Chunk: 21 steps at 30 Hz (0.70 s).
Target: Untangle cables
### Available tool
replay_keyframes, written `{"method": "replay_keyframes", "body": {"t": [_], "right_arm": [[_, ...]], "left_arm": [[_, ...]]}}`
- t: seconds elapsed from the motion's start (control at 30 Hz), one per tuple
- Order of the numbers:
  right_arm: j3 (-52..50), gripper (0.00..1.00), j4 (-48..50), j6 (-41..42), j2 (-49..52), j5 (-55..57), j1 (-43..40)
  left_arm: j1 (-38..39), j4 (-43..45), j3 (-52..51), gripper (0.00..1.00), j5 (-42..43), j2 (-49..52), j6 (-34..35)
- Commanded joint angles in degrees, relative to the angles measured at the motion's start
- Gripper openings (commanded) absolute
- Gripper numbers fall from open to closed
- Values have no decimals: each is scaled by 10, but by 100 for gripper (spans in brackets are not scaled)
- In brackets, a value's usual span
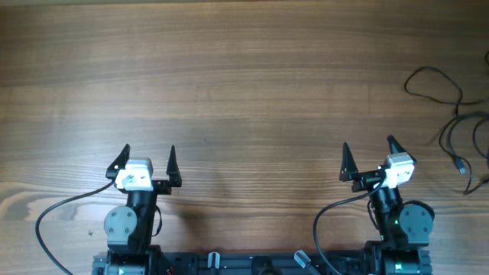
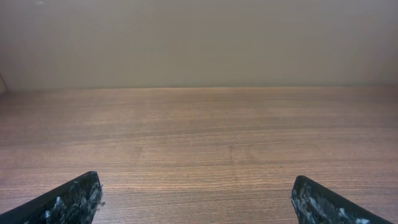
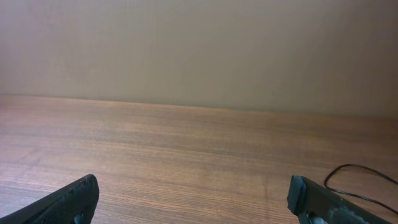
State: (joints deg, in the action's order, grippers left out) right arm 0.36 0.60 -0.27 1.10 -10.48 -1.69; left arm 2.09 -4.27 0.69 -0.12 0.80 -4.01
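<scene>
Thin black cables (image 1: 458, 122) lie in loose loops at the table's far right edge, one small plug end (image 1: 461, 165) pointing toward the front. A loop of cable (image 3: 364, 180) shows at the right of the right wrist view, beyond the right finger. My right gripper (image 1: 370, 158) stands open near the front right, well left of the cables, nothing between its fingers. At the front left my left gripper (image 1: 147, 159) is open too, over bare wood, far from the cables. No cable appears in the left wrist view.
The wooden table (image 1: 244, 84) stretches across the view. Both arm bases sit at the front edge, with thicker black robot wiring (image 1: 53, 218) looping beside the left base and more wiring (image 1: 328, 218) by the right one. A pale wall rises behind the table.
</scene>
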Motion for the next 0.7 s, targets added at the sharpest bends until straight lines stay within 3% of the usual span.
{"method": "replay_keyframes", "body": {"t": [0.0, 0.17, 0.4, 0.67], "right_arm": [[-1, 100, 1, 3, -9, -3, -5], [-1, 100, 2, 0, -9, -4, -25], [-1, 100, 2, -74, -9, -12, -28], [-1, 100, 2, -72, -9, -12, -28]], "left_arm": [[-4, 0, -3, 100, 7, -5, -7], [-4, 0, -3, 100, 7, -5, -7], [-4, 0, -3, 100, 7, -5, -7], [-4, 0, -3, 100, 7, -5, -7]]}}
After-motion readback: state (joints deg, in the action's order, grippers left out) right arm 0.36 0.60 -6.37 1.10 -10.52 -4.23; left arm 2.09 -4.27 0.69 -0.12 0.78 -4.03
